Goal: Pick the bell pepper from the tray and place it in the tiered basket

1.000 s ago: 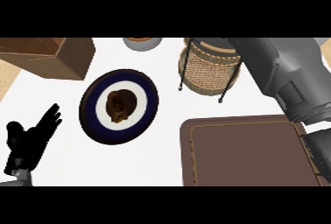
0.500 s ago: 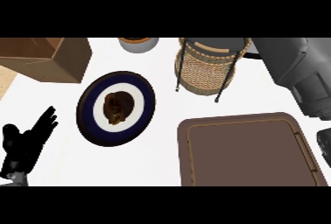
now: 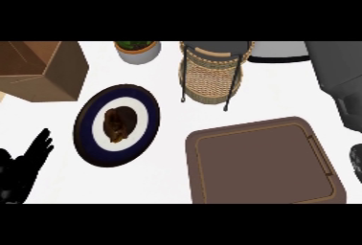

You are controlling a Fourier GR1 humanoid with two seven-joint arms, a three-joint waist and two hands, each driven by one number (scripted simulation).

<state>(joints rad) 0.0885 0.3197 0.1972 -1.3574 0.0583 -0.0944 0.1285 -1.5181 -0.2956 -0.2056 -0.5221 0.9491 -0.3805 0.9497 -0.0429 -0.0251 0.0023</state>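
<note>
The brown tray lies at the lower right of the white surface, showing no bell pepper on it; where the pepper is, I cannot tell. The wicker tiered basket stands at the upper centre. The left hand rests at the lower left, fingers straight. At the right edge, the right hand barely shows; its fingers cannot be told. A dark-rimmed plate with brown food lies left of the tray.

white countertop, brown wooden box top-left
</note>
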